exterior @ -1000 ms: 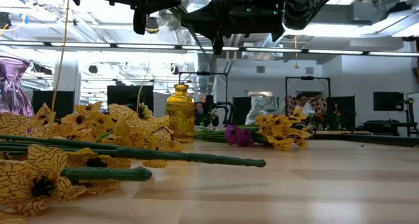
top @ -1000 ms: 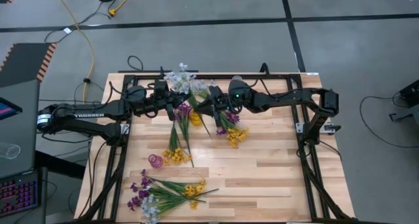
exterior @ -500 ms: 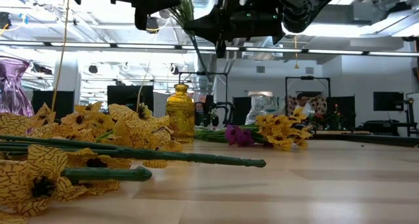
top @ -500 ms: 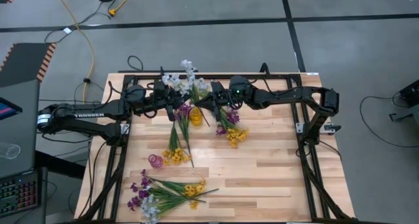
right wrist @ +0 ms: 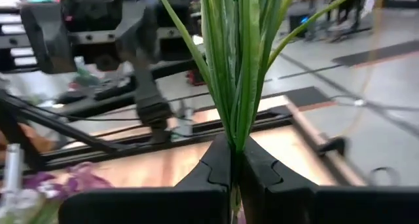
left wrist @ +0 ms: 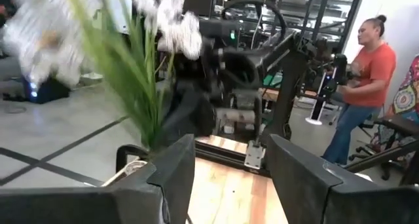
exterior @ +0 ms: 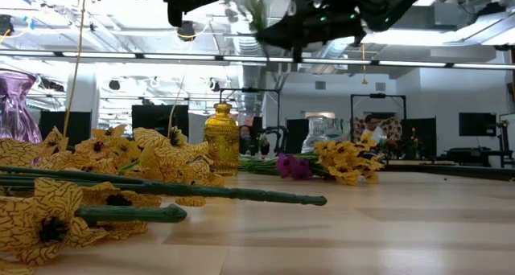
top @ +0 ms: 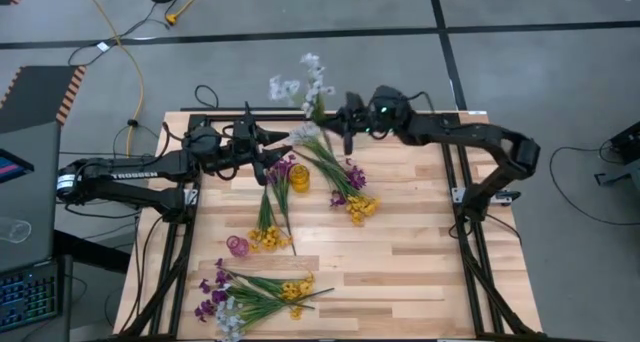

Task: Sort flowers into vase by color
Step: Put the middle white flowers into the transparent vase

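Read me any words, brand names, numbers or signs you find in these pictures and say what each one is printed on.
"TROSSEN": white letters on the left arm, seen in the high view.
Nothing else reads: the screen at the left edge shows only colours, and the person's orange shirt in the left wrist view bears no legible print.

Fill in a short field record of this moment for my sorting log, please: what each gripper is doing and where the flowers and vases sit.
right gripper: shut on white flower spray, raised over the table's far edge
left gripper: open, empty, above the table's far left
yellow vase: standing mid-table, far side
purple vase: near left
loose flowers: beside the yellow vase
mixed bunch: near edge
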Motion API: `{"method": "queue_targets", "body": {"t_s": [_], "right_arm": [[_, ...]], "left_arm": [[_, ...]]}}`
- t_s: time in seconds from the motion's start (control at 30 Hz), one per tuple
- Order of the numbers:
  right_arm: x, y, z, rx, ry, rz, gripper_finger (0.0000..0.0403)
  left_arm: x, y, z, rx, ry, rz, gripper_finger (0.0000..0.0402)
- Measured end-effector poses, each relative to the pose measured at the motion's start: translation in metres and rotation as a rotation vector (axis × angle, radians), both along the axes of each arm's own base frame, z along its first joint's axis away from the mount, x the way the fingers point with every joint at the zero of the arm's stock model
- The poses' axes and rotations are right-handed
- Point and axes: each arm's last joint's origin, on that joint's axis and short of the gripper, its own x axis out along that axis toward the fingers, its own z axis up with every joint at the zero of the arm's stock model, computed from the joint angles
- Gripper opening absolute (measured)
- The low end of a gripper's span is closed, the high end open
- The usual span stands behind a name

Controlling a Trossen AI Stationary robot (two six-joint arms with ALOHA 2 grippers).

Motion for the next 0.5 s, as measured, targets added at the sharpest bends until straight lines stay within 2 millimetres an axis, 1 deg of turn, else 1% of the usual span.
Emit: {"method": "queue_targets", "body": {"t_s": [0.17, 0.27, 0.33, 0.4, 0.5], "right_arm": [[-0.033, -0.01, 0.031, -0.131, -0.036, -0.069, 0.0035], [-0.049, -0.015, 0.043, -0.212, -0.052, -0.109, 0.0035], [-0.058, -0.017, 0.044, -0.267, -0.062, -0.133, 0.0035], [-0.066, -0.019, 0.039, -0.293, -0.054, -0.152, 0.0035], [-0.073, -0.025, 0.022, -0.297, -0.042, -0.179, 0.0035]], "left_arm": [[0.0, 0.0, 0.0, 0.029, 0.008, 0.004, 0.0174], [0.0, 0.0, 0.0, 0.028, 0.009, 0.005, 0.0174], [0.0, 0.0, 0.0, 0.028, 0.01, 0.005, 0.0174], [0.0, 0.0, 0.0, 0.027, 0.012, 0.005, 0.0174], [0.0, 0.0, -0.003, 0.021, 0.04, 0.005, 0.0174]]}}
